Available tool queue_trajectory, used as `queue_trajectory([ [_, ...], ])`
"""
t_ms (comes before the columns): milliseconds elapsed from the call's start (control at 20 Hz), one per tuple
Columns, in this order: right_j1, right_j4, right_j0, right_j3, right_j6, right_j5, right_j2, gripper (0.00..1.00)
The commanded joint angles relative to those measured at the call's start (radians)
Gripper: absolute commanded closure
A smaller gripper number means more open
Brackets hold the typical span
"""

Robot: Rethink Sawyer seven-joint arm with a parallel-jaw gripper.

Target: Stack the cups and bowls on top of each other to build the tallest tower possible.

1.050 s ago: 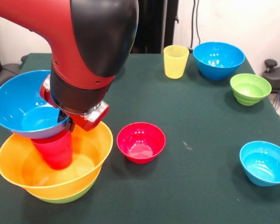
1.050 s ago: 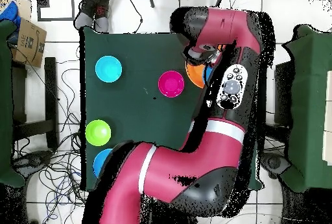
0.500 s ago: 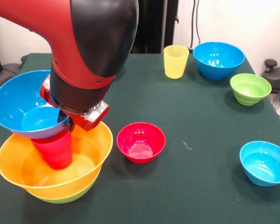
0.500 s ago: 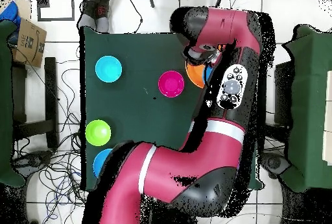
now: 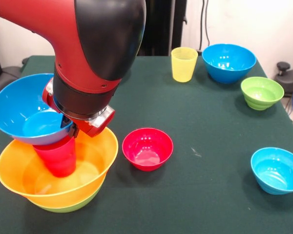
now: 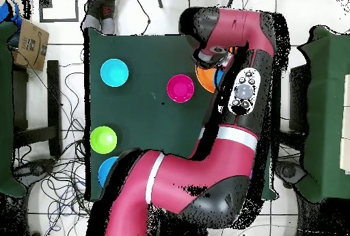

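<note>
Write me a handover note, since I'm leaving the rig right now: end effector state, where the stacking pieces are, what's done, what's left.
End effector: at the rim of the blue bowl; shut, holding it.
Tower: orange bowl nested in a lime-green bowl, red cup upright inside, blue bowl tilted on the cup.
Loose on the table: red bowl, yellow cup, large blue bowl, green bowl, small blue bowl.
Done: four pieces stacked.
Left: level the blue bowl, add the loose pieces.

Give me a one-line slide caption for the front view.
Robot arm sets a blue bowl on a red cup inside an orange bowl; other bowls wait nearby.
</note>
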Motion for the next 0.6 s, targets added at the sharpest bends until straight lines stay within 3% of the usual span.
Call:
queue_trajectory([
  [50,0.026,-0.001,0.013,0.061,-0.048,-0.027,0.093,1.00],
  [300,0.034,0.002,0.013,0.000,-0.063,0.053,0.081,1.00],
  [600,0.031,-0.001,0.012,0.003,-0.069,0.046,0.079,1.00],
])
